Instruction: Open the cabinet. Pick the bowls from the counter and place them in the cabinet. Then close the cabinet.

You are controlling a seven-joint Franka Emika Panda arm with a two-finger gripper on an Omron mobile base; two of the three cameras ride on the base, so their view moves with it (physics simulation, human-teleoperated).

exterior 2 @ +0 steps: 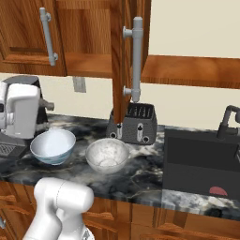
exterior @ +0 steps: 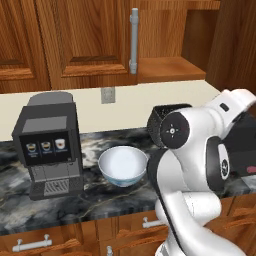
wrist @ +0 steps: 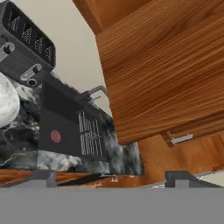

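The cabinet (exterior: 90, 40) has its left door shut. Its right door (exterior 2: 123, 56) stands swung out, edge-on in the right base view, with the grey bar handle (exterior 2: 136, 58) facing me. Two bowls sit side by side on the counter (exterior 2: 140, 176): the white one with blue outside (exterior 2: 52, 146) (exterior: 122, 165) and the speckled grey one (exterior 2: 107, 155) to its right. In the hand view my gripper (wrist: 113, 179) is open with nothing between its tips. It looks past the wooden door panel (wrist: 166, 65), and the speckled bowl's edge (wrist: 6, 103) shows at far left.
A coffee machine (exterior: 47, 145) stands left of the bowls. A dark toaster (exterior 2: 133, 123) sits behind the speckled bowl, under the open door. A black sink (exterior 2: 201, 164) with a faucet (exterior 2: 227, 119) lies to the right. Drawers with grey handles (exterior: 32, 245) run below the counter.
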